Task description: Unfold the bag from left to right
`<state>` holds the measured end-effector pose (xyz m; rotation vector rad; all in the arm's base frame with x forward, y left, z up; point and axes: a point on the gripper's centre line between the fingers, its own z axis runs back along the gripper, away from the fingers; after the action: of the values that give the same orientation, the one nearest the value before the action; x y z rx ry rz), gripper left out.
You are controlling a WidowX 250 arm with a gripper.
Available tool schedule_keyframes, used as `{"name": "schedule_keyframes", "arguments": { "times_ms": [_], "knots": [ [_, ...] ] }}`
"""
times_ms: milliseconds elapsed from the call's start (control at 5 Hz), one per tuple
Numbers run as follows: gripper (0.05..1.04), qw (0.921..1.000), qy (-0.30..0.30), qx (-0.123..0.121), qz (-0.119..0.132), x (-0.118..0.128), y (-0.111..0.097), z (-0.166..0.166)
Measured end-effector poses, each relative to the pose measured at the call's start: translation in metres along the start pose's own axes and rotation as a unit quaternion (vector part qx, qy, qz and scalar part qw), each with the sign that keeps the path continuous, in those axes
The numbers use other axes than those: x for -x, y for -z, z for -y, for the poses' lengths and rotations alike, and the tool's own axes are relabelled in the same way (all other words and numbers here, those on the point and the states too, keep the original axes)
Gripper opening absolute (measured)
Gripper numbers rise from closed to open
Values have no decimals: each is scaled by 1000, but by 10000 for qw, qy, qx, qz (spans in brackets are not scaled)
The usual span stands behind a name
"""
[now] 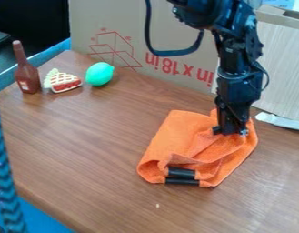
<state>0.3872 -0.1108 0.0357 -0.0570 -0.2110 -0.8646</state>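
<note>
Has the gripper [231,130] at the folds of the orange bag [177,134], on the side nearer the cardboard box [115,27], probably to catch a loose layer. Cannot tell whether wide or closed on fabric. Shows the bag bunched on the counter [85,136] in front of the box, with black strips [181,173] farthest from it, perhaps clear of the pull.

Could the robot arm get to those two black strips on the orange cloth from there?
Probably yes: the black strips lie exposed at the near edge of the orange cloth, and the gripper is down at the cloth's far right part. Only loose folds seem to lie between them.
</note>
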Motion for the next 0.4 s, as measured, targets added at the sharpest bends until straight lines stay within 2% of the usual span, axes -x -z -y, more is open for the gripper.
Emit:
{"name": "schedule_keyframes", "arguments": {
  "times_ms": [200, 400],
  "knots": [
    [71, 10000, 11, 32, 90, 6, -11, 2],
    [63, 9999, -1, 33, 152, 19, -26, 0]
  ]
}}
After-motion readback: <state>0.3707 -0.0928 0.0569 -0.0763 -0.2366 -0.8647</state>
